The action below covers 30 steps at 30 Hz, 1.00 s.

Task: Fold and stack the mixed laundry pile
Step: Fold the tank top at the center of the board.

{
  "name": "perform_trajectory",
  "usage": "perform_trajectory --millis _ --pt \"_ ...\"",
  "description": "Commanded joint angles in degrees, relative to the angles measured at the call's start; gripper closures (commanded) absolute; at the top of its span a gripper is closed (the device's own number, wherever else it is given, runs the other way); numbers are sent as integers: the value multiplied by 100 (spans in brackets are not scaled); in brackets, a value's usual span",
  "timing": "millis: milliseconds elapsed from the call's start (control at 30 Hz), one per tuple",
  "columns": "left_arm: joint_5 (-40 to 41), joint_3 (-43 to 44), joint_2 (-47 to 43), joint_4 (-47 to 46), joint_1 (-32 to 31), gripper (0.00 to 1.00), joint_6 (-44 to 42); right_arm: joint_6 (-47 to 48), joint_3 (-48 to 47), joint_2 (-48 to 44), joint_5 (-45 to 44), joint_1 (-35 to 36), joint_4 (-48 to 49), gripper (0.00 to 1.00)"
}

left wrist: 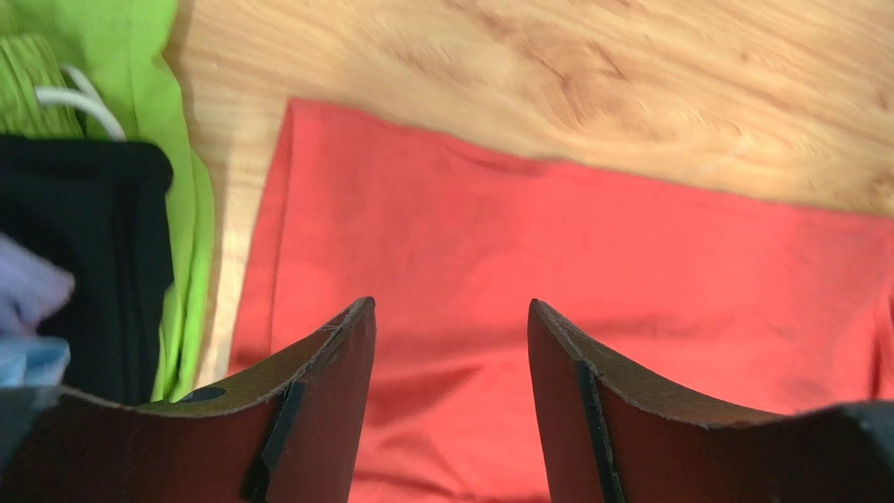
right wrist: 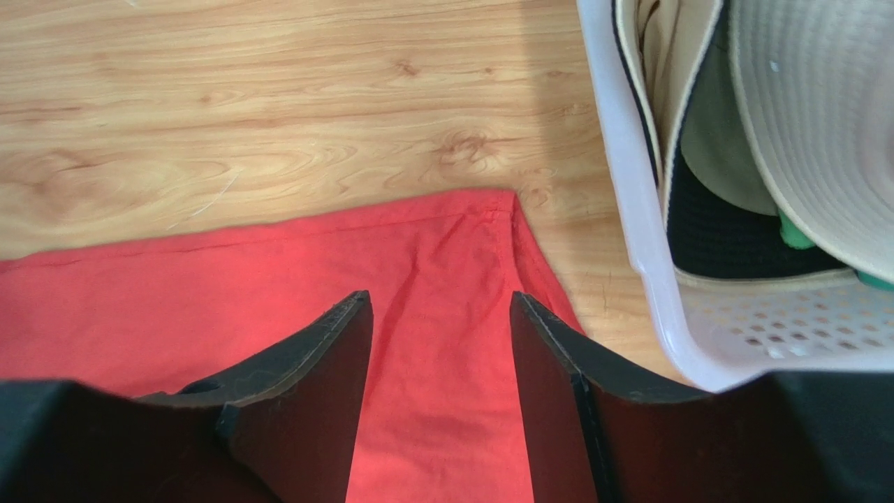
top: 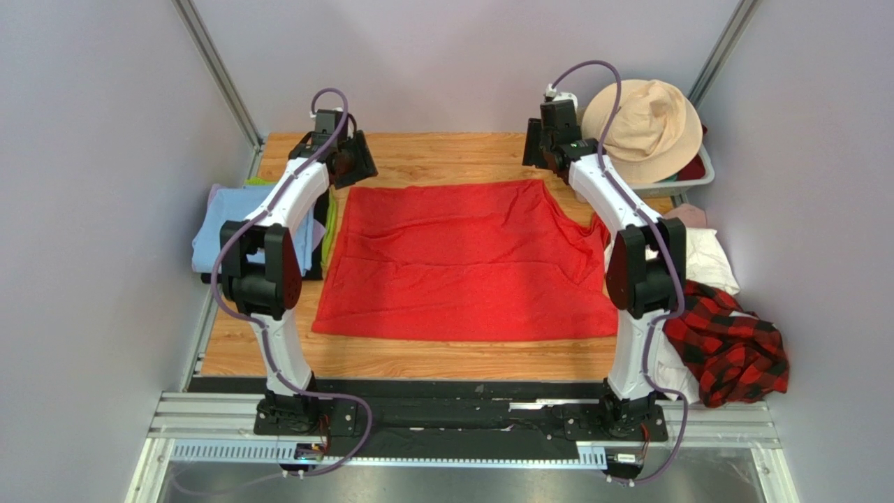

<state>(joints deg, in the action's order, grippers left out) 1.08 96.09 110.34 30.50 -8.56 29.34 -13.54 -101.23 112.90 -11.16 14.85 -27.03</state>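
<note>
Left side: have left gripper (left wrist: 451, 306) partly open, empty, above far-left corner of red T-shirt (top: 462, 262). Lies flat mid-table, long axis left-right, body extending nearward from both tools. Right side: have right gripper (right wrist: 441, 299) partly open, empty, above far-right corner, basket (right wrist: 640, 210) just beside. Looks like one corner per arm. Leaves plaid shirt (top: 740, 351) bunched near right.

No legible text, label, brand, number or sign in any of the three views.
</note>
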Motion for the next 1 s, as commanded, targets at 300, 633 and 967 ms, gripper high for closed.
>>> perform_trajectory --millis 300,633,967 --pt "-73 1341 1331 -431 425 37 -289 493 -2409 2411 -949 -35 -514 44" --pt "-179 1818 2061 -281 460 40 -236 185 -2797 2992 -818 -220 -708 45" --pt "-126 1737 2158 -132 530 11 -61 -272 -2779 3202 -826 -299 -839 53"
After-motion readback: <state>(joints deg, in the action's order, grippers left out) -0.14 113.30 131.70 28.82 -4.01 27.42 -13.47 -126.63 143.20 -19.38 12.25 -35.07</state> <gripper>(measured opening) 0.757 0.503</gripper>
